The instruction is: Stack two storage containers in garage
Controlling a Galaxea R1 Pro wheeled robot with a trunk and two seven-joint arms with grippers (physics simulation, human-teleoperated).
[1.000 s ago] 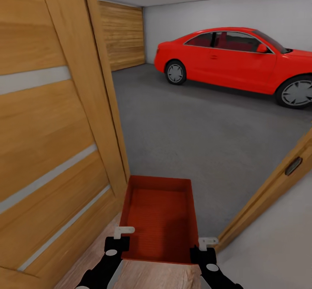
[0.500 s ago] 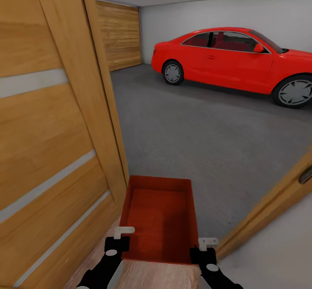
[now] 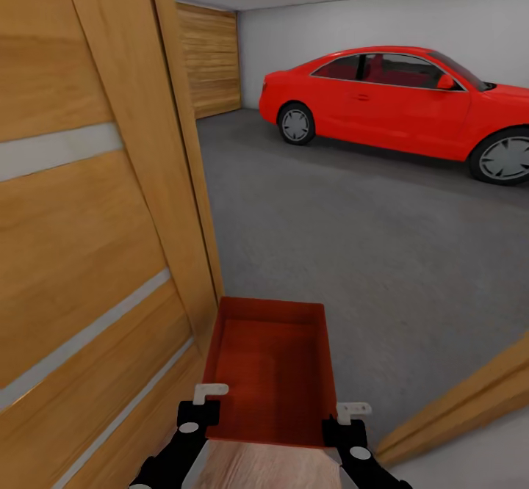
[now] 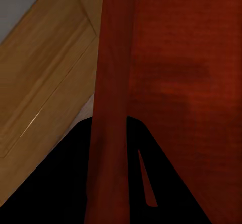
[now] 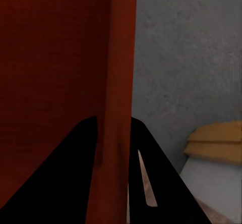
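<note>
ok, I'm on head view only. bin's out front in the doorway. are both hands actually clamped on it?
Observer: Left wrist view: the left hand has a finger on each side of the bin's side wall.
Operator: Right one?
Observer: The right hand straddles the opposite wall the same way.
Operator: What's under the right side?
Observer: Right wrist view: grey concrete floor beyond the wall, with the door frame's foot near the hand.

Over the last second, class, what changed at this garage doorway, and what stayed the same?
The whole head view shifted: the right door frame slid down and outward, so the camera moved. Unchanged: storage container held by left gripper and right gripper on its side walls; red car parked.
</note>
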